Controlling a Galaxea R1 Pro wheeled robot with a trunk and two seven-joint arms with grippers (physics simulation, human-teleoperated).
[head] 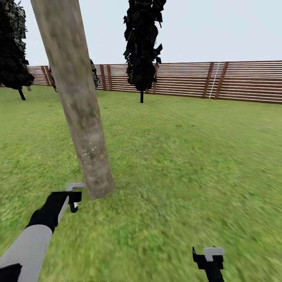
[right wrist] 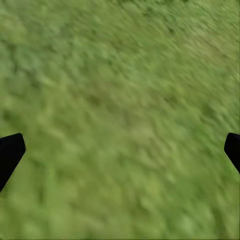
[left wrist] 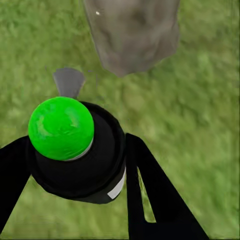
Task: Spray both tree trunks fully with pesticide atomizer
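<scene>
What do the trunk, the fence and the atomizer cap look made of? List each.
Tree trunk: rough bark, matt, mottled grey-tan.
Fence: wood, seemingly stained reddish-brown, horizontal slats.
Atomizer cap: probably glossy plastic, bright green, on a black body.

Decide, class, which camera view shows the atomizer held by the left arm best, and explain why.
The left wrist view: the pesticide atomizer sits close up, its green cap, black body and grey nozzle clear between the black fingers. In the head view it is mostly hidden by the left gripper near the tree trunk. The right wrist view looks onto grass.
</scene>
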